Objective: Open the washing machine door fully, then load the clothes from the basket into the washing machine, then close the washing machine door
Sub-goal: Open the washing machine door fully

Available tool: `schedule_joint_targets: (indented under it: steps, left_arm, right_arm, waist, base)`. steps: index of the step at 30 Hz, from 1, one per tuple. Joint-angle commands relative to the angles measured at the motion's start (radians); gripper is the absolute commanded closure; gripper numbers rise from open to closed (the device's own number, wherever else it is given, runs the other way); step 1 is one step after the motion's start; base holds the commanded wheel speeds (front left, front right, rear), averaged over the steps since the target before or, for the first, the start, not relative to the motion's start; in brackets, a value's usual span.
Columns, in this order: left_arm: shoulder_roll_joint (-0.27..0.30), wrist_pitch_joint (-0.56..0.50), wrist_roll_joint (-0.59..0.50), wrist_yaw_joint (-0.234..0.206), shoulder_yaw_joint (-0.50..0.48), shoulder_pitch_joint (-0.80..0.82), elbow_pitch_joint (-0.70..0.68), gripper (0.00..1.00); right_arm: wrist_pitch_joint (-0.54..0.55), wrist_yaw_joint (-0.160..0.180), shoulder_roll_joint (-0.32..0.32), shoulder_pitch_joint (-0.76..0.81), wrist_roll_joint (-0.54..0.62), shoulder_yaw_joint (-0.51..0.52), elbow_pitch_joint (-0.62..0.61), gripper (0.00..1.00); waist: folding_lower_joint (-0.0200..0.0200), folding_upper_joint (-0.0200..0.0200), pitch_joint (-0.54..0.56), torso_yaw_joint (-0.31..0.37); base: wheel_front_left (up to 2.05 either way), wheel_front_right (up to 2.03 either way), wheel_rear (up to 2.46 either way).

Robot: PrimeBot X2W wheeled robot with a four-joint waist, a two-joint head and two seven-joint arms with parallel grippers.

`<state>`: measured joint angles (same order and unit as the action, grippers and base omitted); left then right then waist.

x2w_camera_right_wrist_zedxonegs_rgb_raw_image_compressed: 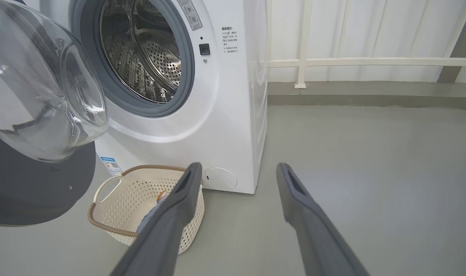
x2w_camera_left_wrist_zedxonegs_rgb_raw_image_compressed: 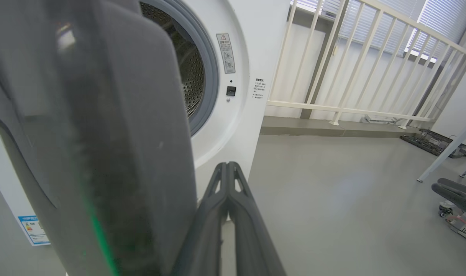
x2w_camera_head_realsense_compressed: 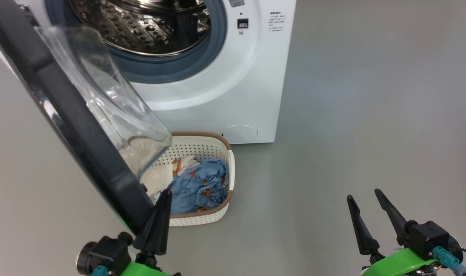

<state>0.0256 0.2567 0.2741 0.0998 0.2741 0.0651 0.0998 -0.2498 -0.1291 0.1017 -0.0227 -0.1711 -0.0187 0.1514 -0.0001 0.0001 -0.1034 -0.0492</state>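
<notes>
The washing machine [x2w_camera_head_realsense_compressed: 233,76] stands at the top of the head view with its steel drum [x2w_camera_head_realsense_compressed: 141,23] exposed. Its door [x2w_camera_head_realsense_compressed: 64,107] hangs open to the left, black rim slanting down, clear glass bowl [x2w_camera_head_realsense_compressed: 114,99] facing the basket. The cream basket [x2w_camera_head_realsense_compressed: 202,219] sits on the floor before the machine and holds the light-blue clothes [x2w_camera_head_realsense_compressed: 202,184]. My left gripper [x2w_camera_head_realsense_compressed: 166,193] is shut and empty, its fingers [x2w_camera_left_wrist_zedxonegs_rgb_raw_image_compressed: 228,184] right against the door rim's lower edge [x2w_camera_left_wrist_zedxonegs_rgb_raw_image_compressed: 102,153]. My right gripper [x2w_camera_head_realsense_compressed: 364,194] is open, off to the right, over bare floor; the basket [x2w_camera_right_wrist_zedxonegs_rgb_raw_image_compressed: 114,207] lies left of its fingers [x2w_camera_right_wrist_zedxonegs_rgb_raw_image_compressed: 179,207].
A round cap [x2w_camera_head_realsense_compressed: 239,131] sits low on the machine's front beside the basket. A white railing [x2w_camera_left_wrist_zedxonegs_rgb_raw_image_compressed: 371,57] runs behind the machine to the right. A table leg and a wheeled device [x2w_camera_left_wrist_zedxonegs_rgb_raw_image_compressed: 455,195] stand far right. Grey floor [x2w_camera_head_realsense_compressed: 371,115] stretches to the right of the machine.
</notes>
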Motion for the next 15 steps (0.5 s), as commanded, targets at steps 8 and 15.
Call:
schedule_joint_targets:
  steps: [8, 15]
  left_arm:
    - [0.025, 0.005, -0.021, -0.053, -0.109, -0.009, -0.033, 1.0]
    - [0.025, 0.005, -0.014, -0.109, -0.161, -0.034, -0.051, 1.0]
  right_arm:
    - [-0.012, -0.002, 0.012, -0.032, -0.002, -0.026, -0.024, 0.0]
    - [-0.012, -0.002, 0.012, -0.028, -0.004, -0.026, -0.024, 0.0]
  waist:
    - [0.0001, -0.0001, -0.008, -0.058]
    - [0.0001, -0.0001, -0.007, -0.106]
  base:
    - [0.0, 0.0, 0.0]
    - [0.0, 0.0, 0.0]
